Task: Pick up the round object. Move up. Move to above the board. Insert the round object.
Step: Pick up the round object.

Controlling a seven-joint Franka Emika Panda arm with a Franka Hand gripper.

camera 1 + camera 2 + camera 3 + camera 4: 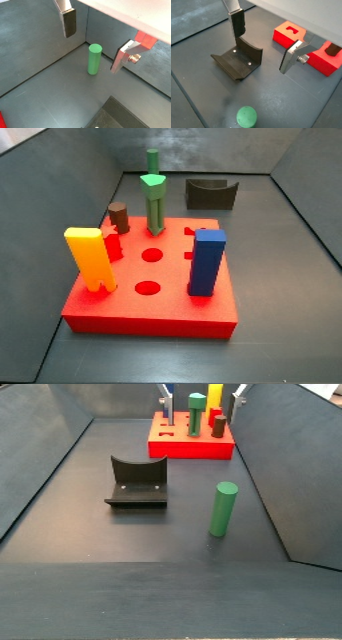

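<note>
I find the round object [223, 508] standing upright and alone on the bench [94, 534], well apart from the board [190, 446] and beside the fixture [136, 482], so I judge pickup not yet begun. My pincer [95, 37] hangs above it with jaws wide and holding nothing, apparently lined up to straddle it. On the board I count five pegs and three vacant holes.

A dark grey floor [120, 534] is enclosed by slanted grey walls [287, 454]; the black fixture [138, 482] stands on it.
</note>
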